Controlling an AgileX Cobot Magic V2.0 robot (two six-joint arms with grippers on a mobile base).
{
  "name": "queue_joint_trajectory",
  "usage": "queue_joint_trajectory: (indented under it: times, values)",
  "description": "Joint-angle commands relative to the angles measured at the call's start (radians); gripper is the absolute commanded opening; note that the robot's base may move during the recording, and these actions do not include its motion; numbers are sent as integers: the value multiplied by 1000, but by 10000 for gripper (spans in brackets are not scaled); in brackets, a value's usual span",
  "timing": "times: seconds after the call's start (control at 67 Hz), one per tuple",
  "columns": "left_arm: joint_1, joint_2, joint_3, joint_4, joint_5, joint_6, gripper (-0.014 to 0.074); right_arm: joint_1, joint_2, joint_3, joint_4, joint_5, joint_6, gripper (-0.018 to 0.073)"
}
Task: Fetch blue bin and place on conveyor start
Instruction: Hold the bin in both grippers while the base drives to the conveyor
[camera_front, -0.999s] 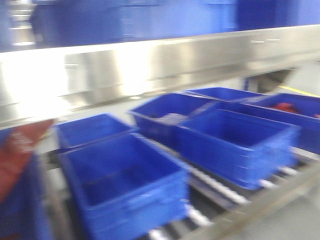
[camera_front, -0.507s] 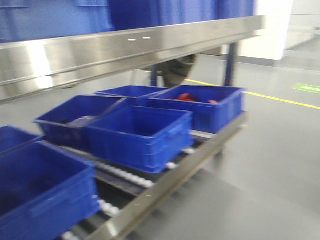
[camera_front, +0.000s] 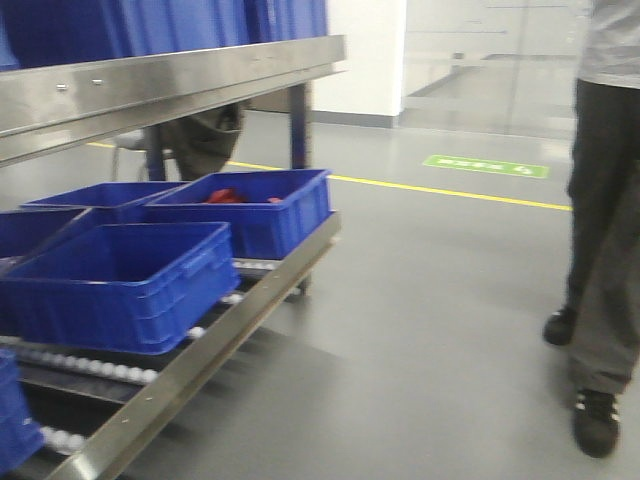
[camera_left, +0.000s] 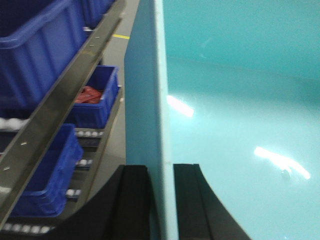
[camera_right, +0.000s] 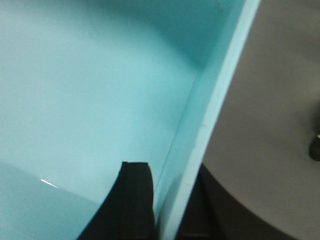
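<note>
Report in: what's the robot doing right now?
Left gripper shut on bin wall, right gripper too. Conveyor in sight. Person standing ahead, crate rack alongside.

Warehouse or factory logistics floor. Stainless flow rack with roller tracks carrying dark blue crates, more blue crates on the level above. Sealed grey floor with a painted yellow lane line and a green floor marking. Person in dark trousers stands at right.
</note>
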Motion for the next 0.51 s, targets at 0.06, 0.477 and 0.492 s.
queue_joint_trajectory:
  times: [0.06,0.477,0.492]
  values:
    - [-1,-17,-10,-3,-88,-10,-111,-5,-13,-8,-41,13,-35,-151]
    - [-1,-17,-10,-3,-88,-10,-111,-5,-13,-8,-41,13,-35,-151]
    - [-1,-17,-10,-3,-88,-10,-111,-5,-13,-8,-41,13,-35,-151]
